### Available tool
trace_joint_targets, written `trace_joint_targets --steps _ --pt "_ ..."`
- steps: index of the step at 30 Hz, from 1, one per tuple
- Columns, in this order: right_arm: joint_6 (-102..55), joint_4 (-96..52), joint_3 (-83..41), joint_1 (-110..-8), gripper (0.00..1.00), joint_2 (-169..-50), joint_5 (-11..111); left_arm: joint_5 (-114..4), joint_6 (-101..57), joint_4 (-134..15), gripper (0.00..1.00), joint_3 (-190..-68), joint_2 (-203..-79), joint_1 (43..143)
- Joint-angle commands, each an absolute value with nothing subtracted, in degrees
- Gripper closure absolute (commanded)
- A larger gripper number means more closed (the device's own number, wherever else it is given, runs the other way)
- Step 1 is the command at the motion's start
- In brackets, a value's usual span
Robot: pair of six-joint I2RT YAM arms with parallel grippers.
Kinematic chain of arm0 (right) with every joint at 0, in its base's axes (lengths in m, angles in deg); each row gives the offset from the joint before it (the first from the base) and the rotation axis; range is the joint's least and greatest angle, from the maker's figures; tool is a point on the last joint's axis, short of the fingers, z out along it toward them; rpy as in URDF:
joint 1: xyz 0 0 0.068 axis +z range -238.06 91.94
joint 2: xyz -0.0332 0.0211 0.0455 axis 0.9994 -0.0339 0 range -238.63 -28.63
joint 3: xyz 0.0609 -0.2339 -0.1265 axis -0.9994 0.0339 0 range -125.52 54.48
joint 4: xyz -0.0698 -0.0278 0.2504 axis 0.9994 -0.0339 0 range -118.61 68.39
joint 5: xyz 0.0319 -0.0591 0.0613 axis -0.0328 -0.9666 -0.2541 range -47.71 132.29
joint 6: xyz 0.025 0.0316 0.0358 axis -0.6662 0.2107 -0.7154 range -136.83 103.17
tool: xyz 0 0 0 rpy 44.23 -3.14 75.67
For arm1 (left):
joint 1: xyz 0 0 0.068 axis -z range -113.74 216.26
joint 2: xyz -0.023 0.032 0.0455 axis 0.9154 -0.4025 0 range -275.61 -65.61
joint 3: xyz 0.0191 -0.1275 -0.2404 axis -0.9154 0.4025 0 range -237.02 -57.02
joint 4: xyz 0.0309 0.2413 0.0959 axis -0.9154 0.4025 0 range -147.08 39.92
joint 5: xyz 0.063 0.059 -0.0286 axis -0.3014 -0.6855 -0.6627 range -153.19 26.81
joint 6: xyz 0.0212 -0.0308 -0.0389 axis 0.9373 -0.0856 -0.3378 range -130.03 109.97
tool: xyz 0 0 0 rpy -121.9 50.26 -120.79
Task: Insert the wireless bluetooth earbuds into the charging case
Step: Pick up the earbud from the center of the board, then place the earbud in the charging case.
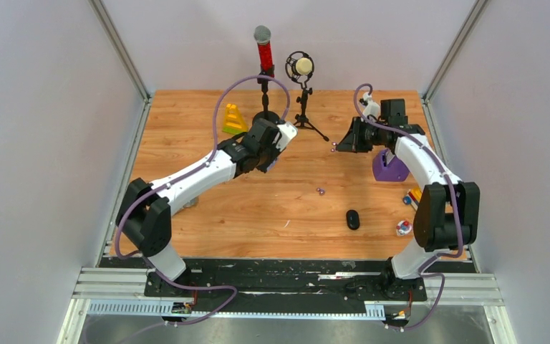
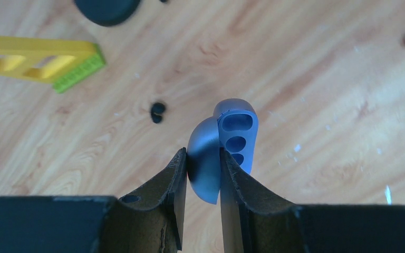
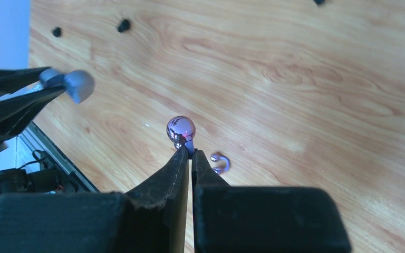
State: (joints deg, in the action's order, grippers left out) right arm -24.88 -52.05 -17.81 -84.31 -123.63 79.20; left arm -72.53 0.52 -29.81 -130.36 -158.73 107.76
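A light wooden bench is enclosed by pale walls and aluminium posts. Along its far edge two microphones are stood on stands, a red-handled microphone and a cream microphone in a round cradle. A yellow and green block is seen toward the far left corner, and a purple object lies near the right edge, partly covered by the right arm.

The charging case, blue-grey with its lid swung open, is pinched in the left gripper and held off the wood toward the far edge, left of centre. The gripper is narrowed onto the rounded shell, and the recessed inner face is turned toward the wrist camera. A small black object is seen lying on the wood between the block and the case in the left wrist view.

A shiny purple earbud is clamped by its stem at the very tips of the right gripper, whose fingers are almost closed together. It is held above the bench near its far edge, right of centre, facing the case and apart from it. A second purple earbud is left lying near the middle of the bench. A black oval object rests nearer the near edge, right of centre.
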Motion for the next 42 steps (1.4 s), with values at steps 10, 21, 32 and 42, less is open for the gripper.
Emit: trace_joint_targets --steps 10,21,32,42 --pt "-35.28 -52.07 -28.02 -75.33 0.98 -120.92 77.8 -93.49 -25.3 -14.96 1.0 -153.34 -172.08 107.85" --pt "-40.17 -49.64 -31.06 -70.02 0.96 -129.12 76.92 -95.07 -27.7 -17.65 1.0 -151.84 -170.58 111.85" --pt "-41.87 -47.78 -30.77 -67.67 0.96 -130.85 75.62 -100.51 -26.78 -17.73 1.0 -152.63 -171.33 117.61" --pt "-43.52 -45.84 -27.56 -67.23 0.97 -128.05 76.55 -97.48 -27.42 -17.44 1.0 -152.42 -170.58 117.67"
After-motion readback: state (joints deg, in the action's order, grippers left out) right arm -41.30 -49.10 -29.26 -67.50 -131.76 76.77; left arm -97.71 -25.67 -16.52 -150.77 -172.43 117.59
